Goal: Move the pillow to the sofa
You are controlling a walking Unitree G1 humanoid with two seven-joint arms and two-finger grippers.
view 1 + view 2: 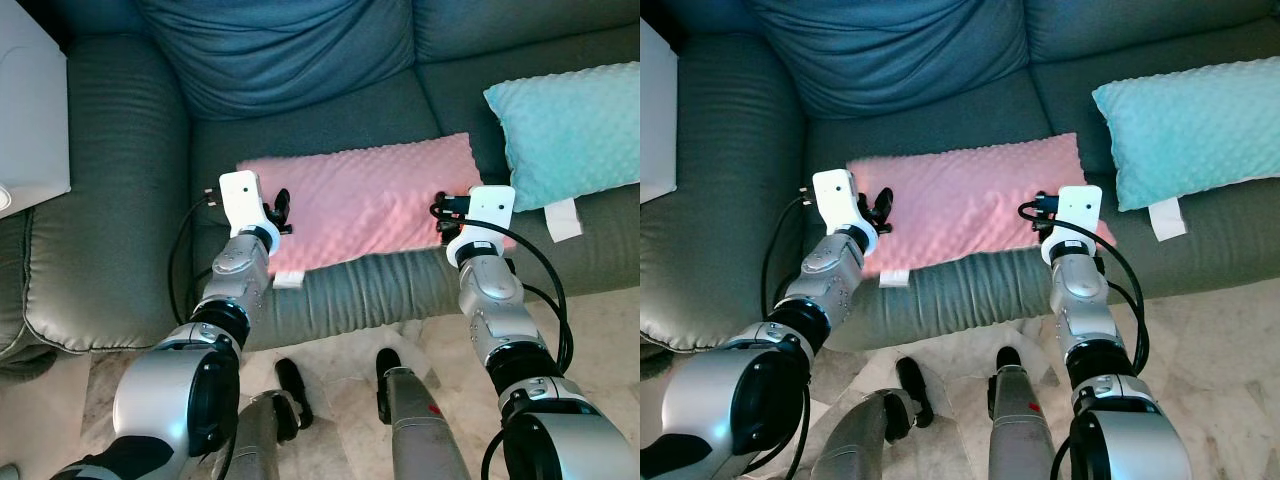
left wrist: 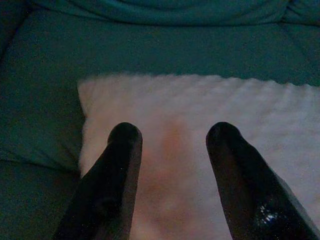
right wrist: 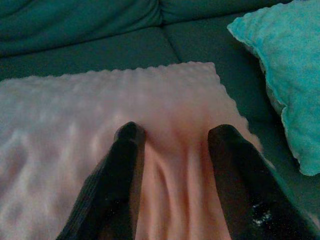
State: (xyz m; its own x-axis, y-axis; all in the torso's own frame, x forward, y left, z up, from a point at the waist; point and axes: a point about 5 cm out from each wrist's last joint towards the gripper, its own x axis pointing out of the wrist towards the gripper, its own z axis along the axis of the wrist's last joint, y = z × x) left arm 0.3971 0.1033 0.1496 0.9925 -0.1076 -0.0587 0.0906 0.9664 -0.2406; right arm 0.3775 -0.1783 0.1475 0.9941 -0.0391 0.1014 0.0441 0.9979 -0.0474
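A pink dimpled pillow lies flat on the seat of the grey-green sofa, near the seat's front edge. My left gripper rests at the pillow's left end, its two black fingers spread apart on the pink cover. At the pillow's right end my right gripper is open too, and the fabric between its fingers is creased into folds. Neither gripper pinches the pillow. A white tag hangs from the pillow's front edge.
A teal pillow lies on the seat to the right, close to my right gripper. A blue back cushion leans behind the pink pillow. A white object stands on the left armrest. Pale floor lies below the seat front.
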